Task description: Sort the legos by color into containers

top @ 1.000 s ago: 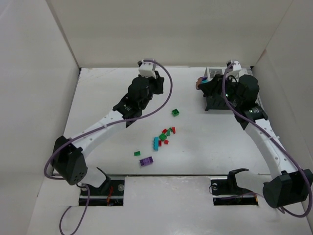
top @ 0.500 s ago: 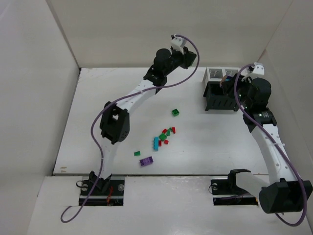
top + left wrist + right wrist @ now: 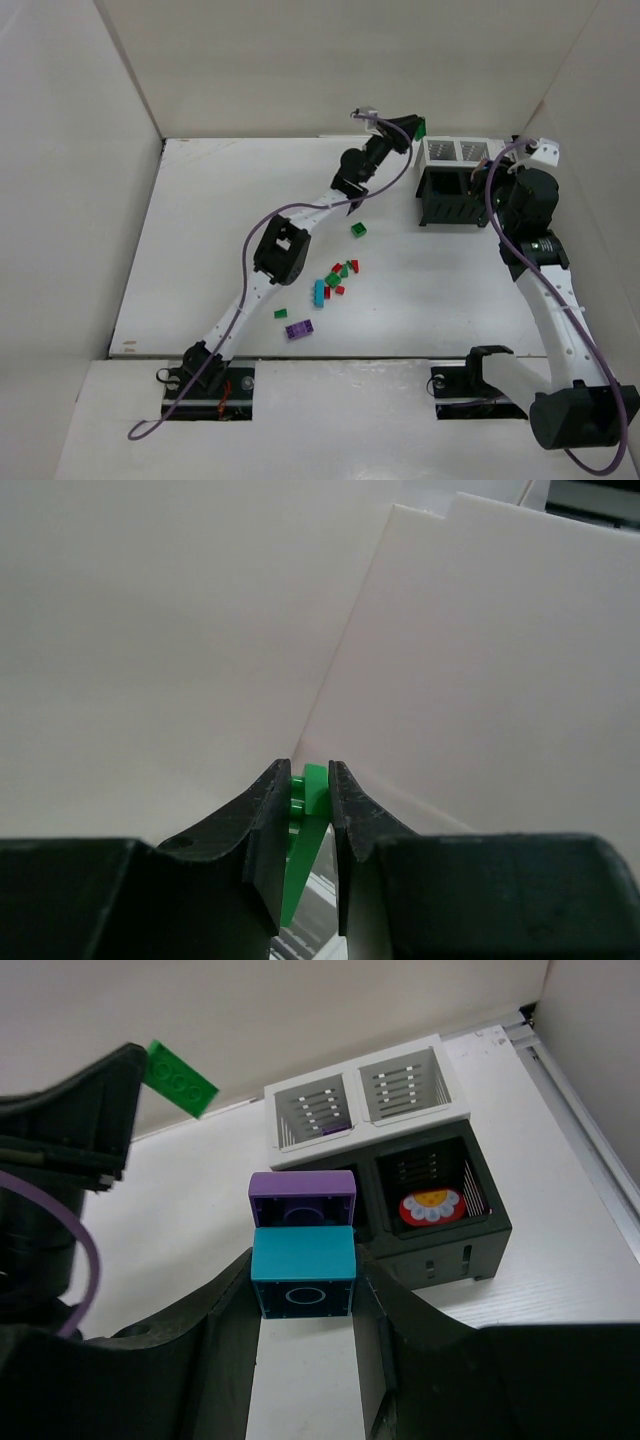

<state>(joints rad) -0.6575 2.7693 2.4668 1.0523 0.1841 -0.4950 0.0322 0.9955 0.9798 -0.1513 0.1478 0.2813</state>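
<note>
Green plate (image 3: 308,798) gripped by left end effector (image 3: 310,772), teal-purple stack (image 3: 303,1250) by right end effector (image 3: 305,1272) — bins (image 3: 452,1118) nearby, most bricks (image 3: 335,280) unsorted.

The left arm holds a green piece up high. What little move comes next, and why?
Probably ease the left gripper sideways toward the containers. It is shut on the green lego, which hangs beside the bins, not over one, so letting go now would likely miss.
</note>
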